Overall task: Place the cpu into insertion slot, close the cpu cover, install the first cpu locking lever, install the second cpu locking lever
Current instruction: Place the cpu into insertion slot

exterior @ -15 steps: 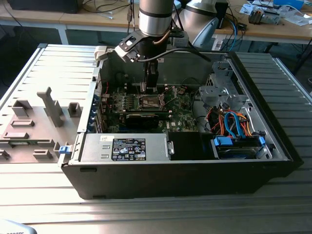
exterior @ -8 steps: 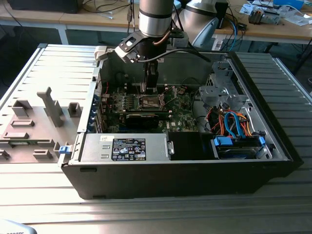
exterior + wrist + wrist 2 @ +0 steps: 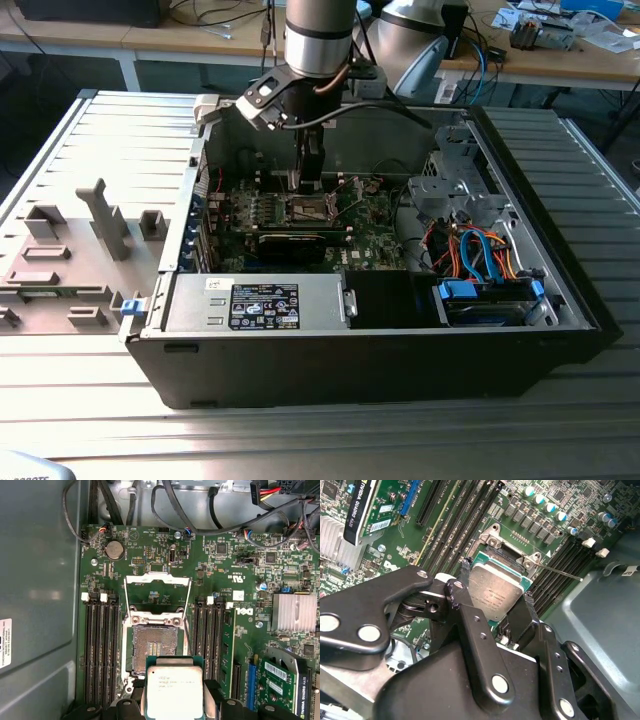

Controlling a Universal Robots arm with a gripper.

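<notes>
— Where is the gripper?

— Inside the open case, low over the board, near the case's back wall in the exterior view.

— Is it carrying anything?

— Yes, the cpu. In both wrist views the two black fingers press on opposite edges of the chip, parted just by its width. The grey metal top faces the cameras.

— Is the cpu seated?

— No. In the first wrist view the cpu sits between the fingers just beside the socket, its far edge overlapping the socket's near edge. The socket's contact field lies bare. How high the chip hangs above it, I cannot tell.

— And the cover?

— The cover is swung up and back from the socket, on the side away from the gripper. Through its window the green board shows.

— The levers?

— One thin rod sticks out from the socket corner in the second wrist view, raised off the board. I cannot make out the other clearly.

— What flanks the socket?

— Banks of dark memory slots on both sides.
</notes>
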